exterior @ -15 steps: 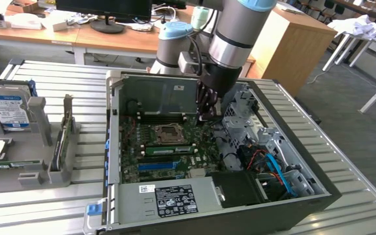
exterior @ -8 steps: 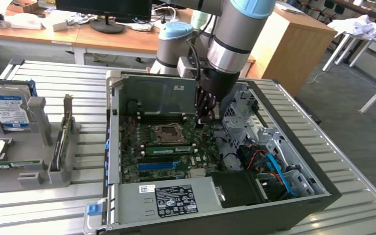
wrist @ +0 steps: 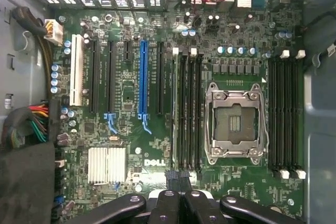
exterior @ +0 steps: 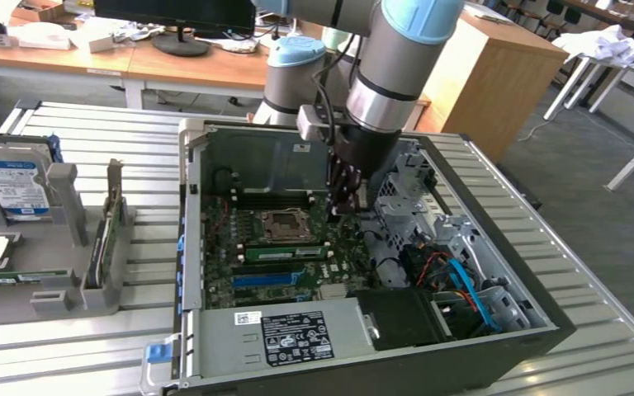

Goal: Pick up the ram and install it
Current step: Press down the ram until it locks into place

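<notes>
A thin dark-green ram stands on edge in a grey rack at the exterior view's left, outside the computer case. My gripper hangs inside the open case, well above the motherboard and far from that stick. Seen from the wrist, the gripper is shut, its black fingertips pressed together with nothing between them. They hover near one end of the black memory slots beside the CPU socket. A green strip runs along those slots. It is a seated stick.
A silver hard drive with a blue-white label stands in the same rack. A long blue slot lies beside the memory slots. The power supply, blue and orange cables and the case walls hem the board in.
</notes>
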You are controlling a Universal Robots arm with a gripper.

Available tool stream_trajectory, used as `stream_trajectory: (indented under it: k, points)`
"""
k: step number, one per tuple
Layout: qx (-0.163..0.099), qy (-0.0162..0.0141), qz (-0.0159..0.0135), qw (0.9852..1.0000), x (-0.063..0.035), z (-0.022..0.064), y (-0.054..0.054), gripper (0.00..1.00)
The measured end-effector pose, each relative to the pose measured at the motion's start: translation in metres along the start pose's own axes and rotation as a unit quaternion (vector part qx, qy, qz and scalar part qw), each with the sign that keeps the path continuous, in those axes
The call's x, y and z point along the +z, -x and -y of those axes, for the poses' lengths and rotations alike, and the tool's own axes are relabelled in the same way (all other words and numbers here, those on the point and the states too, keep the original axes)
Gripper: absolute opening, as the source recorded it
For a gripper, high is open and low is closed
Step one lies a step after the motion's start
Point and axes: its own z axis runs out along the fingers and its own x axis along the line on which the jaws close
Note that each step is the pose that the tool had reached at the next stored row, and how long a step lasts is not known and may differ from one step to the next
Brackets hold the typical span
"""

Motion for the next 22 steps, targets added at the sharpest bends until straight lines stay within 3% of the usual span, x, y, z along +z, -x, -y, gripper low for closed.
stream_trajectory:
  k: [10, 22]
  points:
    - [0.0, -0.0002, 0.0, 1.0, 0.0151, 0.0007, 0.0, 0.11]
    - [0.0, -0.0002, 0.0, 1.0, 0.0161, 0.0048, -0.001, 0.11]
